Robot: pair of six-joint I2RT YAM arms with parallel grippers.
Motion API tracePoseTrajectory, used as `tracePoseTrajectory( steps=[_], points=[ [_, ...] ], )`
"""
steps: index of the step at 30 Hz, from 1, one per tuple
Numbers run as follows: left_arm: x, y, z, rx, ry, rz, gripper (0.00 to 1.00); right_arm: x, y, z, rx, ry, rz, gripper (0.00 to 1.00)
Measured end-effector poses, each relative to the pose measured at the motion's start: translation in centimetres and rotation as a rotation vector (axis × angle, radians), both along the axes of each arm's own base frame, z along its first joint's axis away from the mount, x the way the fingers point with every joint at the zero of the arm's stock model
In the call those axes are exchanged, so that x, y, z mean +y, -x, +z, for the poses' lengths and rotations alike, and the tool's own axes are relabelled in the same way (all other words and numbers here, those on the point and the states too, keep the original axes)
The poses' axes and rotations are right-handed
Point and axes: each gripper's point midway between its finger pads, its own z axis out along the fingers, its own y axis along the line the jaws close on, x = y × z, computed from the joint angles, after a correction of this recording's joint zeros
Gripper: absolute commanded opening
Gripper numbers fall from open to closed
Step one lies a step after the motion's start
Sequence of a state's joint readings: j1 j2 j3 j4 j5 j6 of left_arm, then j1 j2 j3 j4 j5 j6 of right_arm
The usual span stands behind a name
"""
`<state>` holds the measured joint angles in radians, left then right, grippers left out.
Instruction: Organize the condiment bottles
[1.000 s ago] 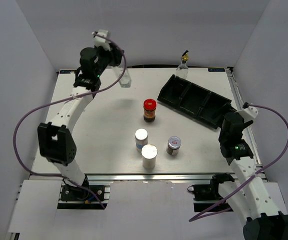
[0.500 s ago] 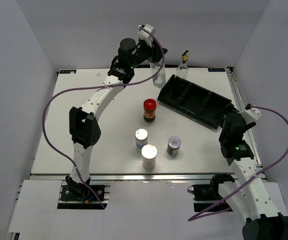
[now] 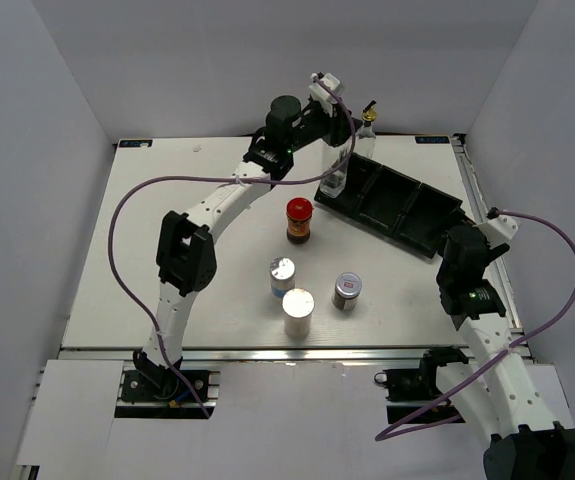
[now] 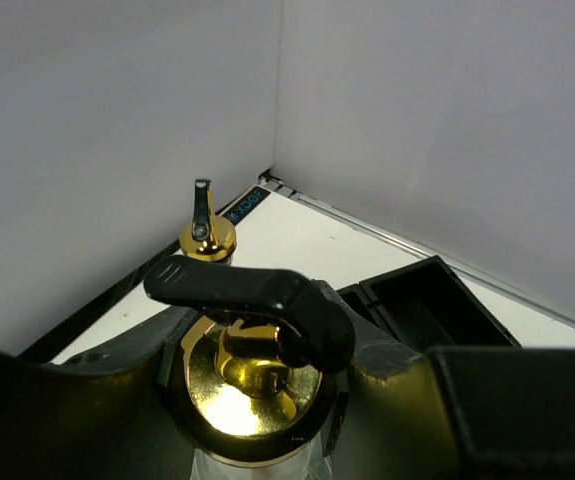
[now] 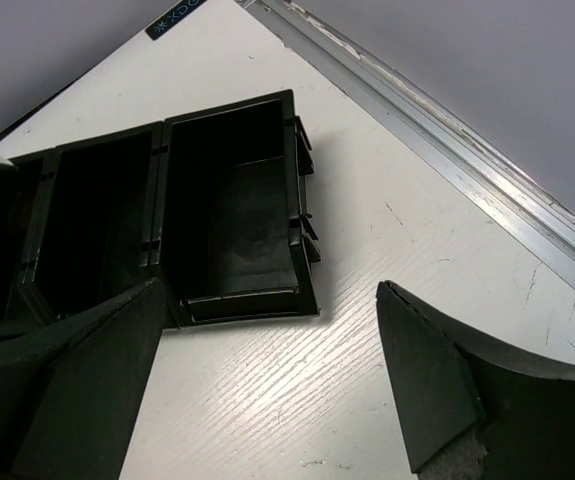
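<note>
My left gripper (image 3: 337, 135) is shut on the neck of a clear glass cruet (image 3: 334, 175), which hangs over the left end of the black tray (image 3: 414, 222). In the left wrist view its gold cap with a black spout lever (image 4: 252, 372) sits between my fingers (image 4: 67, 420). The second cruet (image 3: 367, 122) (image 4: 205, 232) stands at the table's back edge. A red-lidded jar (image 3: 299, 220), two white-topped shakers (image 3: 282, 276) (image 3: 298, 312) and a silver-lidded jar (image 3: 347, 290) stand mid-table. My right gripper (image 5: 267, 385) is open and holds nothing, well above the table by the tray's right end (image 5: 232, 225).
The tray lies diagonally at the back right with its compartments (image 5: 87, 230) open upward. White walls close in the table at the back and both sides. A raised metal rail (image 5: 447, 130) runs along the right table edge near my right arm (image 3: 477, 300).
My left arm has swung from the back left corner rightward across the table, carrying the cruet to the tray's left end. The right arm has stayed still.
</note>
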<state>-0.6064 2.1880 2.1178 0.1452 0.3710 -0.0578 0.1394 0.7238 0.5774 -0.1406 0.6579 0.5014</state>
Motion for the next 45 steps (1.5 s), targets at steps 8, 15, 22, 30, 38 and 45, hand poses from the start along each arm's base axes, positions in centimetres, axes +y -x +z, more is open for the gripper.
tracePoseTrajectory(
  steps=[8,15,22,30,38,45],
  points=[
    [-1.9,-1.6,-5.2,0.036,-0.009,-0.034,0.00,-0.1,0.1,-0.2,0.009,0.008,-0.001,0.89],
    [-3.0,-2.0,-5.9,0.009,0.023,-0.050,0.00,-0.3,0.1,-0.2,0.010,0.011,-0.004,0.89],
    [-3.7,-2.0,-3.7,-0.073,0.074,-0.061,0.00,-0.2,0.0,-0.2,0.009,0.010,0.003,0.89],
    [-4.6,-3.3,-7.4,-0.072,0.046,-0.058,0.00,-0.2,0.0,-0.2,0.010,0.013,0.006,0.89],
    [-4.7,-4.0,-10.2,-0.046,0.009,-0.038,0.45,0.0,-0.2,-0.7,0.023,0.015,0.022,0.89],
    [-4.4,-4.2,-9.9,-0.078,0.029,-0.015,0.98,0.5,-0.5,-1.3,0.047,0.017,0.051,0.89]
  ],
)
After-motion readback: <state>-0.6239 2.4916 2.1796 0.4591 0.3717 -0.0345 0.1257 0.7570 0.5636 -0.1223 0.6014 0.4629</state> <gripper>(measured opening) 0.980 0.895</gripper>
